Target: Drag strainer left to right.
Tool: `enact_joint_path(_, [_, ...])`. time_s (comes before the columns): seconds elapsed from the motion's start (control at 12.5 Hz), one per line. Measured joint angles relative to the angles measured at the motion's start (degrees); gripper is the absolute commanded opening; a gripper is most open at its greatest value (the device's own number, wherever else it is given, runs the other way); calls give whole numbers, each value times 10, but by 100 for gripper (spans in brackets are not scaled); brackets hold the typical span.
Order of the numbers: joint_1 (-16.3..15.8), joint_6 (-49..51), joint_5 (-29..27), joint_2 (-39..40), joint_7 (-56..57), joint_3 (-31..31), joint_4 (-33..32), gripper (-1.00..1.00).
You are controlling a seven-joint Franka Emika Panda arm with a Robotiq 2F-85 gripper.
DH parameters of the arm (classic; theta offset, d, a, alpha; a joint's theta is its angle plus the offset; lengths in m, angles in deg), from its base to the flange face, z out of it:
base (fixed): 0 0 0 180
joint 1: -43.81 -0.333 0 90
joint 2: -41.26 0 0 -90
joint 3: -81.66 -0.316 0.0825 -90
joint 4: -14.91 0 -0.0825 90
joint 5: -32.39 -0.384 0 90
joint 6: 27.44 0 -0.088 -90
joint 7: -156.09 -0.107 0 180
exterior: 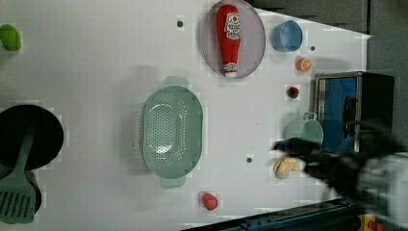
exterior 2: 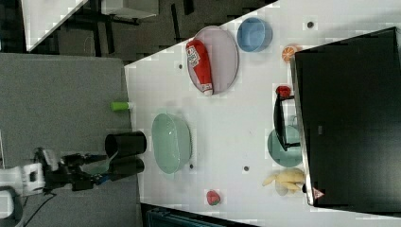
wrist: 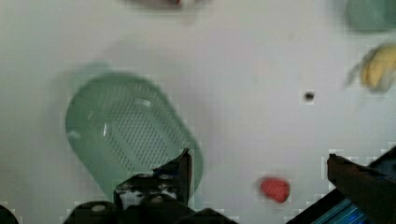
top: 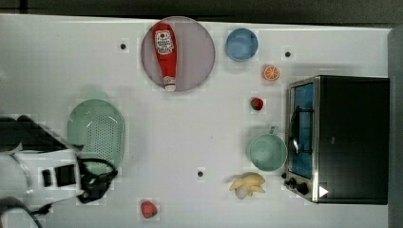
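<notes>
Mint-green plastic marks your target: one strainer (top: 96, 133), lying near the table's (top: 190, 123) edge at the top view's left, its perforated bowl facing up. Your gripper (top: 97, 179) hovers beside it with its fingers (wrist: 184, 170) spread wide, holding nothing. Count one grey-pink plate (top: 199, 52) near the far edge, carrying one red ketchup bottle (top: 165, 54) whose white label is too small to read. Beside it you see one blue bowl (top: 241, 44), one orange slice (top: 271, 72) and one strawberry (top: 256, 103) (top: 148, 209). One teal cup (top: 267, 152) and one banana (top: 248, 184) sit just beside one toaster oven (top: 342, 137) at the top view's right edge.
</notes>
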Motion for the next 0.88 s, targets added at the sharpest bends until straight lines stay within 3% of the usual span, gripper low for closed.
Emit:
enact_joint_path(0.4, [-8, -181, 0, 119, -245, -67, -73, 100])
enact_joint_path(0.64, [-2, -317, -4, 200, -379, -72, -102, 100])
enact_joint_path(0.88, [5, -390, 16, 265, -473, -68, -116, 100])
